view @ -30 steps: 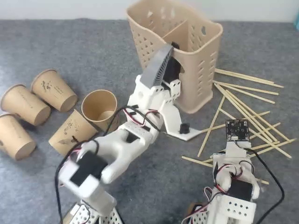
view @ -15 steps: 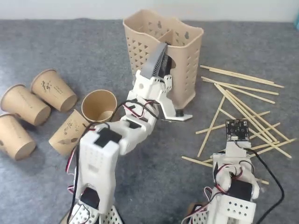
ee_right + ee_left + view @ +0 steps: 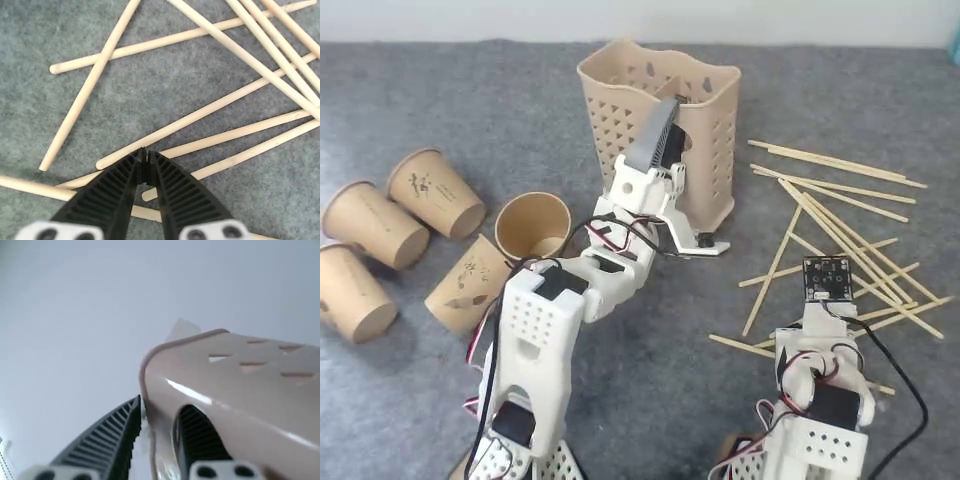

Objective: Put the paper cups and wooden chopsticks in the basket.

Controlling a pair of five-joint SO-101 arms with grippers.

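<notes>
Basket [image 3: 705,140] is standing upright on grey carpet [image 3: 470,100]. Left gripper [image 3: 672,120] is opening around the basket's near wall, one jaw inside the rim and one outside. Paper cups [image 3: 435,190] are lying clustered to the basket's left, and wooden chopsticks [image 3: 840,225] are lying strewn to its right. Right gripper [image 3: 146,152] is hovering over the chopsticks, closed and holding nothing. Likely the basket is being positioned. It is best settled flat and released slowly so it doesn't tip.

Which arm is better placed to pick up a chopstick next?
Right. The right claw hangs shut just above the loose chopsticks, while the left claw is opening around the basket wall.
</notes>
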